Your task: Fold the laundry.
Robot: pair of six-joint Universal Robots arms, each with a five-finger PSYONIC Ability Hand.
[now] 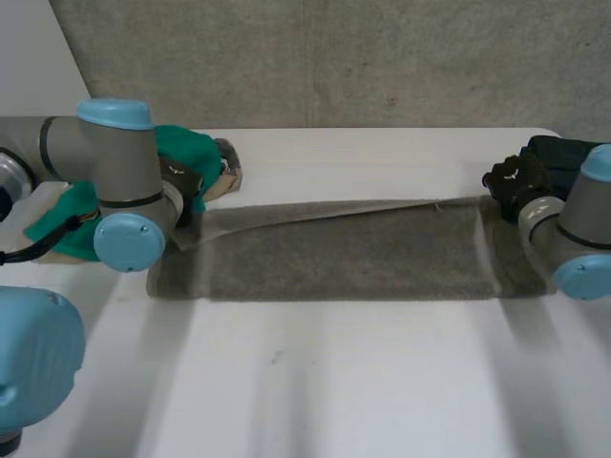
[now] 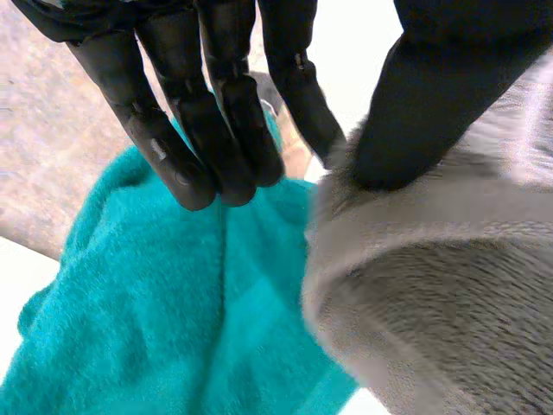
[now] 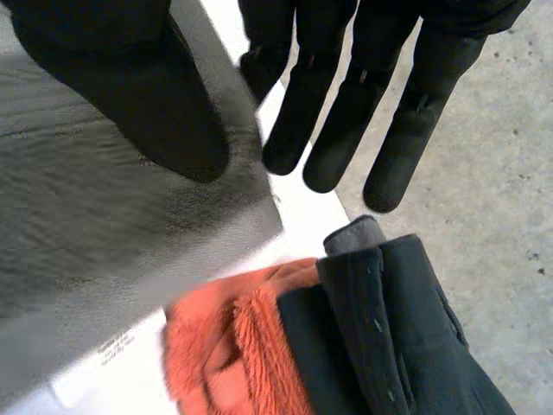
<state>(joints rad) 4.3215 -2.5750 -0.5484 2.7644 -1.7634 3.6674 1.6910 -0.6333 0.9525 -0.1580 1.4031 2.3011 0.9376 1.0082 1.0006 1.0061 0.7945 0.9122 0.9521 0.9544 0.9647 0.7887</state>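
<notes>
grey tubular arms, light-blue caps; black hands (seemingly rubber-coated fingers).

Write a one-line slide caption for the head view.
The left hand and right hand pinch the far corners of a grey towel stretched across the table, a green cloth nearby.

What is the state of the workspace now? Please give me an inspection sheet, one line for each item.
surface: white table, bare in front of the towel.
job's things: grey towel stretched long across the table, its far edge looks raised.
clutter: teal towel bunched beside the left hand; dark folded cloth against an orange fleecy cloth beside the right hand.
hands: left hand pinches the grey towel's left far corner between thumb and fingers; right hand pinches its right far corner likewise.
cables: a black one at the left arm's wrist.
surroundings: rough grey floor beyond the table.
</notes>
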